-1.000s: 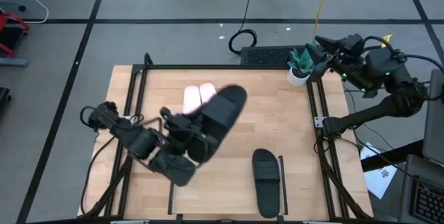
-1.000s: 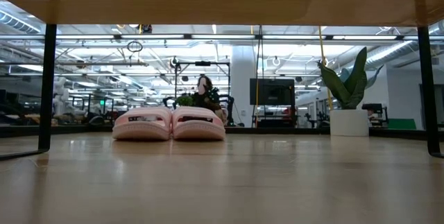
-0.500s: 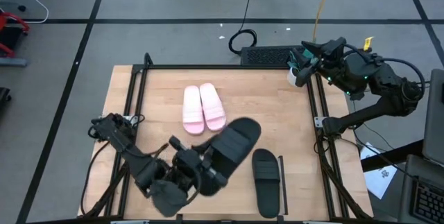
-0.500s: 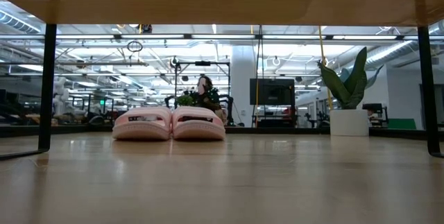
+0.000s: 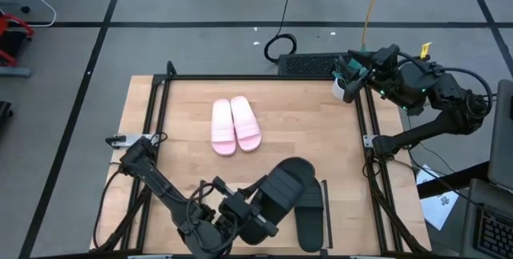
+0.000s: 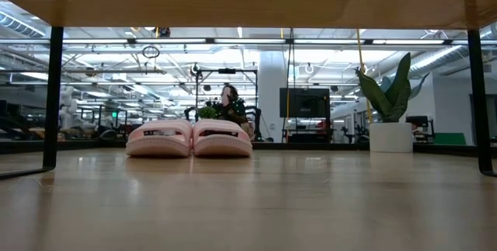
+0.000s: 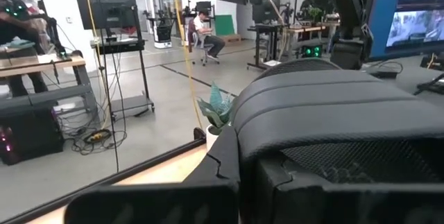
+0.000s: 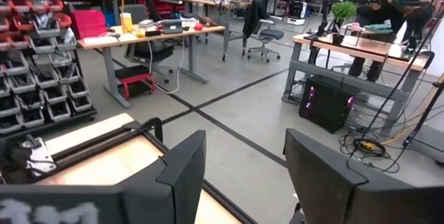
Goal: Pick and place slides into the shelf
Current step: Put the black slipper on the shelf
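1. The shelf [image 5: 337, 131] is a flat light-wood board with thin black rails at its two ends.
2. The left gripper [image 5: 252, 211], near the board's front edge, is clamped on a matte black slide [image 5: 284, 191] with a broad ribbed strap, held tilted just beside the second black slide [image 5: 309, 215].
3. The pale pink pair [image 5: 235, 124] lies side by side, touching, toward the back.
4. The right gripper [image 5: 353, 66] waits over the back right corner, fingers spread.

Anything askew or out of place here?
Nothing damaged. One black slide is held aloft, tilted, by the left gripper, overlapping the other black slide. The pink pair sits neatly side by side.
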Motion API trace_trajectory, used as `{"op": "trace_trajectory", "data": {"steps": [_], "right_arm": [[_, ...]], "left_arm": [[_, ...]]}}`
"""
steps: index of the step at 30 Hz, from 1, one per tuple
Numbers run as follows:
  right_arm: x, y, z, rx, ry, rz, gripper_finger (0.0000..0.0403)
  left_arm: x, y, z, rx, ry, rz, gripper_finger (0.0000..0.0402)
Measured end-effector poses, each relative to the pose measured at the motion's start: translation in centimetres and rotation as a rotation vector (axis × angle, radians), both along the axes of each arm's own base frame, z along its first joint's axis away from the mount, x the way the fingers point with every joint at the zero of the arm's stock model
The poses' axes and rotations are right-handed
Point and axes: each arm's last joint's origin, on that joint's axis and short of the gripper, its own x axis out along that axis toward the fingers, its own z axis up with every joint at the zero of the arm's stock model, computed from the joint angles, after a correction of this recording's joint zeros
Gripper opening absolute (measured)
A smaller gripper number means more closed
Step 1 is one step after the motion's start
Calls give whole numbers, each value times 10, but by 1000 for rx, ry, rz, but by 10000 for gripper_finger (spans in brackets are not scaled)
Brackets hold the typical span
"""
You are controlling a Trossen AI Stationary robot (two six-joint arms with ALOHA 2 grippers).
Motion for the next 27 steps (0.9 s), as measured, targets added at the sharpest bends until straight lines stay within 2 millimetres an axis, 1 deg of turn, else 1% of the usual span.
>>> {"op": "trace_trajectory", "data": {"steps": [2,3,8,15,18,21,23,25,27], "right_arm": [[0,0,-1,-1,10,0,185],[0,0,-1,-1,10,0,185],[-2,0,0,1,5,4,185],[-4,1,1,14,-3,54,185],[-4,2,0,27,0,109,185],[-3,5,0,36,21,231,185],[-2,8,-2,49,52,360,185],[0,12,-5,96,72,518,185],[2,17,-9,167,93,655,185]], "left_arm": [[1,0,-2,-7,-8,2,0],[3,0,-7,-4,-5,5,0],[12,-2,-38,12,14,12,0],[10,-7,-63,5,5,2,0],[11,-6,-75,5,5,4,0],[10,-7,-89,30,35,1,0],[6,-10,-93,38,43,-12,0],[1,-9,-86,29,33,-16,0],[-5,-7,-72,28,32,-22,0]]}}
